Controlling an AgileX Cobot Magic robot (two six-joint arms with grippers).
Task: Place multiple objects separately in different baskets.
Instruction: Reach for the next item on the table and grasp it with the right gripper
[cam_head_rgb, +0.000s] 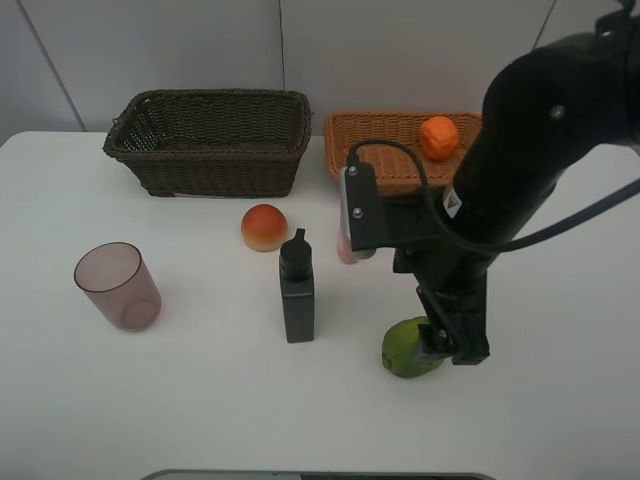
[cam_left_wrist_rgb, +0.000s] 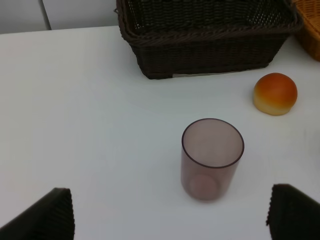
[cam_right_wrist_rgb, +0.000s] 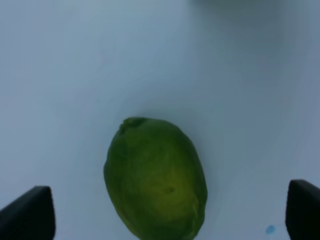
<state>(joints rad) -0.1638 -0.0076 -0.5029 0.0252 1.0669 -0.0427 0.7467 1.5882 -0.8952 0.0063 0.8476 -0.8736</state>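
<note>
Exterior high, risk: the green citrus (cam_head_rgb: 408, 348) lies on the counter (cam_head_rgb: 200, 410) at the lower right of centre, with the right jaws set apart above it. A round fruit could be squeezed out sideways or sent rolling if the jaws are closed off-centre.
Exterior high, neighbours: the black bottle (cam_head_rgb: 296, 290) and the pink bottle (cam_head_rgb: 345, 248) stand near the right arm and could be knocked over by a swing toward the baskets.
Exterior high, hidden: the pink bottle is mostly covered by the wrist housing. The left arm is not seen. The tangerine (cam_head_rgb: 438, 137) is seen in the light basket (cam_head_rgb: 380, 130); the dark basket (cam_head_rgb: 210, 140) looks empty.
Left wrist, risk: the left jaws are held wide apart, clear of the mauve cup (cam_left_wrist_rgb: 212, 157). A light upright cup could be tipped by a low approach.
Left wrist, cut off: only the fingertips (cam_left_wrist_rgb: 45, 215) are shown; the bun (cam_left_wrist_rgb: 275, 93) lies beyond the cup.
Right wrist, risk: the citrus lies below the open jaws, untouched, and its long axis may not be squared to them.
Right wrist, cut off: the near end of the citrus is cropped.
</note>
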